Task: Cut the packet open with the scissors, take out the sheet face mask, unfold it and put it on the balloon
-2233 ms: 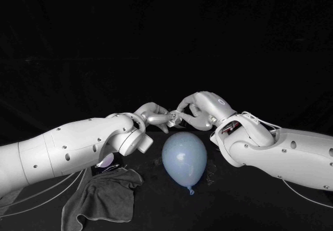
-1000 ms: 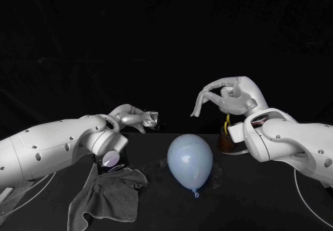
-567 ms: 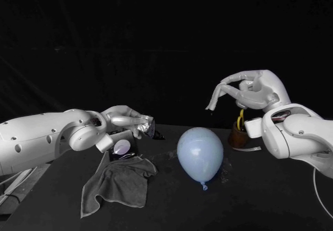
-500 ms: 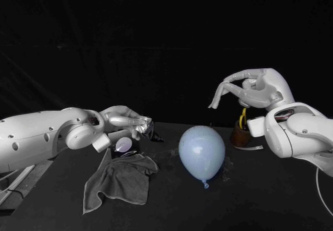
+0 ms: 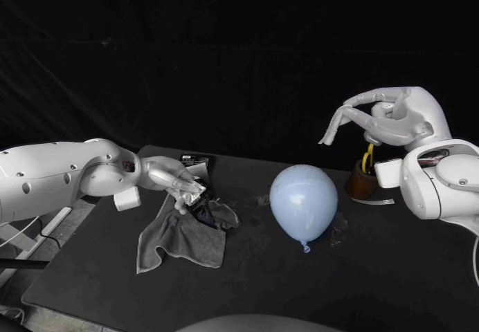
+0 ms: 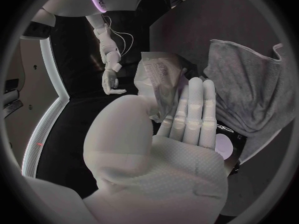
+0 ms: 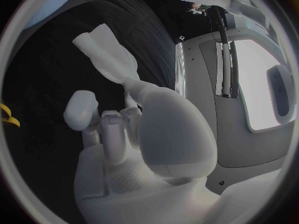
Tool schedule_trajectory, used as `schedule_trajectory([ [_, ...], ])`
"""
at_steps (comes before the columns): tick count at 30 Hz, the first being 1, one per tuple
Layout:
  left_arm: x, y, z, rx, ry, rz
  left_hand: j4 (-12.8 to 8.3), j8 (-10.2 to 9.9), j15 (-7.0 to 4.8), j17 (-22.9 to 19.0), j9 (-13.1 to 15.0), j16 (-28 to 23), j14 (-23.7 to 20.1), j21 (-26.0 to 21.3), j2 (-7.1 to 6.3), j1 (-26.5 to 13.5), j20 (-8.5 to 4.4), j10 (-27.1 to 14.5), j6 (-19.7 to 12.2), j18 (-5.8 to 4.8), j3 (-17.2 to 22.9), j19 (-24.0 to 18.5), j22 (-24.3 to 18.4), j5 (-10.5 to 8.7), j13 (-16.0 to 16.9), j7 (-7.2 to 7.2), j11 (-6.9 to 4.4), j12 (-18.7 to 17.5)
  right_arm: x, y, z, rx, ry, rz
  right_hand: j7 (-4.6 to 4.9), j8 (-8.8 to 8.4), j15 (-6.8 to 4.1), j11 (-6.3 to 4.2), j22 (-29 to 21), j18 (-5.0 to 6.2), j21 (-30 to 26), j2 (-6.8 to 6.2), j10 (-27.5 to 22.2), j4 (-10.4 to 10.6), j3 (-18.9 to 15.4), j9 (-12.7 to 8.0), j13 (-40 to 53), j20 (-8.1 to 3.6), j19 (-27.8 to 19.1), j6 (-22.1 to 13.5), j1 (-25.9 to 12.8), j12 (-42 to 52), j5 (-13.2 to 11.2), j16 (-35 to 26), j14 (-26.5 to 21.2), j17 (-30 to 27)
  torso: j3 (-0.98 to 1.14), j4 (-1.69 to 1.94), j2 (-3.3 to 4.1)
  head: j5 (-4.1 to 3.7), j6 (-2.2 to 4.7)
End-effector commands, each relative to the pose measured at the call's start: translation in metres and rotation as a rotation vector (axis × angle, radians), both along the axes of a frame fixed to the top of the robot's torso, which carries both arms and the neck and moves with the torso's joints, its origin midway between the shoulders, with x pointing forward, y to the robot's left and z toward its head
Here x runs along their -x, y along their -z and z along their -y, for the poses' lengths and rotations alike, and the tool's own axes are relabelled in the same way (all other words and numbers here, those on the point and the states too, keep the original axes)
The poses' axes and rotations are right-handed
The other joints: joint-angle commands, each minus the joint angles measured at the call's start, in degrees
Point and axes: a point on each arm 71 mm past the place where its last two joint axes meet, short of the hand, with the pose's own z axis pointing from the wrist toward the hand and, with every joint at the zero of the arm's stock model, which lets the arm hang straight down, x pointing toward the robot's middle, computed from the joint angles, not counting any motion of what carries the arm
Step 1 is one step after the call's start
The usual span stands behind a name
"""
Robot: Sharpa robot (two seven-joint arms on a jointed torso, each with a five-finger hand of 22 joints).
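Head view has the left hand (image 5: 169, 178) low over the grey cloth (image 5: 185, 235), pinching the silvery packet (image 5: 194, 189) between thumb and fingers. The right hand (image 5: 391, 114) holds something thin and white, fingers loosely curled in, above the brown holder (image 5: 361, 181) that carries the yellow-handled scissors (image 5: 369, 155). Reaching down for those handles with curled fingers could tip the holder or bump the nearby balloon (image 5: 303, 200), which looks free to roll, and the narrow pinch on the packet may let it twist under the blades.
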Motion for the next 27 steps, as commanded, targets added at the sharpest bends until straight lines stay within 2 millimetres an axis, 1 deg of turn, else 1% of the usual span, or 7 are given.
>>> schedule_trajectory([
  [1, 0.003, 0.008, -0.009, -0.115, 0.075, -0.04, -1.18, -0.68, 0.28, -0.28, -0.41, -0.39, -0.26, -0.25, -0.71, 1.5, -0.02, -0.55, -1.09, 0.85, -0.56, 0.63, -0.14, -0.12, 0.02, 0.05, -0.02, -0.04, -0.001, 0.003, -0.001, 0.008, -0.014, -0.012, 0.25, 0.23, -0.1, 0.09, 7.67, -0.02, -0.18, 0.35, 1.51, -0.13, 0.12, 0.06, 8.06, -0.17, -0.23, -0.05, -0.1, -0.29, 0.21, 0.18, 5.95, 14.83, 0.0, 0.04, -0.05, 0.92, -0.99],
  [6, -0.002, 0.016, -0.023, -0.217, 0.079, -0.043, -6.52, -2.21, 0.08, -0.8, -1.46, -0.54, -0.09, 1.16, -5.82, 5.54, -0.62, -0.3, -3.9, 0.74, -6.05, 0.87, 0.6, -0.18, 0.03, 0.18, 0.06, 0.25, -0.001, 0.007, -0.001, 0.012, -0.014, -0.025, 0.27, 0.27, -0.09, 0.11, 7.64, 0.0, -0.25, 0.37, 1.44, -0.2, 0.17, 0.08, 7.97, -0.17, -0.28, -0.09, -0.11, -0.4, 0.22, 0.16, 5.9, 14.75, 0.04, 0.06, -0.05, 2.02, -2.26],
  [10, -0.007, 0.021, -0.035, -0.323, 0.082, -0.03, -8.85, -5.33, 0.29, -1.29, -3.74, -0.89, -0.59, 2.11, -8.54, 7.53, -0.51, -0.67, -7.24, 0.34, -11.23, -0.49, 1.3, -0.16, 0.05, -1.0, 0.36, 0.49, -0.001, 0.011, -0.002, 0.015, -0.017, -0.038, 0.29, 0.29, -0.09, 0.12, 7.62, 0.01, -0.31, 0.38, 1.41, -0.24, 0.21, 0.1, 7.92, -0.16, -0.32, -0.11, -0.12, -0.46, 0.22, 0.14, 5.87, 14.7, 0.06, 0.02, -0.04, 2.2, -2.53],
  [13, -0.012, 0.024, -0.046, -0.415, 0.078, -0.005, -9.23, -7.28, 1.04, -2.16, -5.31, -2.25, -2.58, 0.64, -9.52, 8.4, 0.32, -3.16, -9.53, -0.05, -14.65, -2.38, 0.54, -0.1, -0.07, -1.69, 1.01, -0.03, 0.0, 0.013, -0.002, 0.016, -0.018, -0.046, 0.31, 0.31, -0.08, 0.14, 7.62, 0.01, -0.32, 0.39, 1.38, -0.28, 0.24, 0.11, 7.86, -0.16, -0.32, -0.14, -0.12, -0.53, 0.23, 0.13, 5.82, 14.63, 0.08, 0.02, -0.08, 2.33, -2.63],
  [19, -0.017, 0.026, -0.059, -0.521, 0.068, 0.024, -8.22, -8.19, 1.7, -3.79, -7.95, -2.97, -3.78, -2.62, -7.62, 13.36, 2.0, -6.43, -12.27, 0.78, -25.34, -2.06, -1.88, 0.03, 0.29, -1.99, 1.53, 2.24, 0.0, 0.015, -0.001, 0.017, -0.018, -0.053, 0.33, 0.33, -0.07, 0.15, 7.63, 0.0, -0.26, 0.4, 1.36, -0.33, 0.27, 0.12, 7.84, -0.16, -0.29, -0.17, -0.14, -0.56, 0.23, 0.15, 5.87, 14.71, 0.02, 0.01, -0.04, 2.66, -2.62],
  [23, -0.018, 0.026, -0.065, -0.57, 0.062, 0.029, -7.39, -7.94, 1.64, -4.14, -8.37, -2.93, -3.79, -3.29, -7.49, 14.33, 2.09, -7.28, -12.76, 0.8, -27.64, -1.75, -2.43, -0.07, 0.28, -1.93, 1.48, 2.9, 0.0, 0.016, -0.001, 0.019, -0.018, -0.055, 0.33, 0.33, -0.07, 0.15, 7.63, 0.0, -0.26, 0.4, 1.36, -0.33, 0.27, 0.12, 7.84, -0.16, -0.29, -0.17, -0.14, -0.56, 0.23, 0.15, 5.87, 14.71, 0.0, 0.1, -0.06, 2.84, -2.62],
  [27, -0.018, 0.025, -0.075, -0.611, 0.038, 0.038, -5.04, -7.13, 1.71, -4.66, -8.82, -2.72, -3.63, -4.4, -7.21, 15.98, 2.1, -8.35, -14.51, 0.82, -31.33, -1.01, -3.37, -0.04, 0.33, 0.23, 1.58, 4.3, 0.0, 0.016, -0.001, 0.02, -0.018, -0.057, 0.33, 0.33, -0.07, 0.15, 7.63, 0.0, -0.26, 0.4, 1.36, -0.33, 0.27, 0.12, 7.84, -0.16, -0.29, -0.17, -0.14, -0.56, 0.23, 0.15, 5.87, 14.71, 0.0, 0.05, -0.06, 2.97, -2.49],
])
